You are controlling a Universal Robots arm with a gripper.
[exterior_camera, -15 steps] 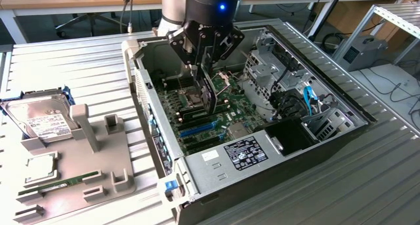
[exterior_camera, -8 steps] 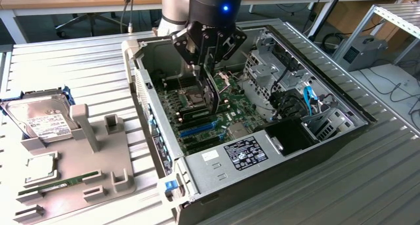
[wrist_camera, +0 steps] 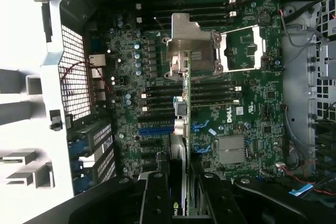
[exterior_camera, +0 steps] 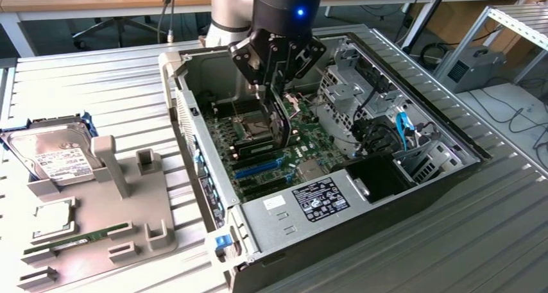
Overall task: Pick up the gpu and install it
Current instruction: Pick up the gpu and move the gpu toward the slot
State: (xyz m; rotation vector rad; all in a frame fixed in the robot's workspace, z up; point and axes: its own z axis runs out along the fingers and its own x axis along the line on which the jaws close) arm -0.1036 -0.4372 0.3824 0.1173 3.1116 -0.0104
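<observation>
Edgewise in the tool (wrist_camera: 185, 205), gpu (wrist_camera: 181, 145) over motherboard (wrist_camera: 252, 145) with white DELL lettering (wrist_camera: 234, 115).

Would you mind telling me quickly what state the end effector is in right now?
End effector: closed on the gpu, holding it edge-on over the motherboard.

The open computer case (exterior_camera: 368, 251) is viewed by the exterior camera from above and to one side, at middle distance, centred in frame. The motherboard (wrist_camera: 257, 93) is looked straight down upon, closely, past the gripper (wrist_camera: 186, 192), by the wrist camera. The case interior is shared.
</observation>
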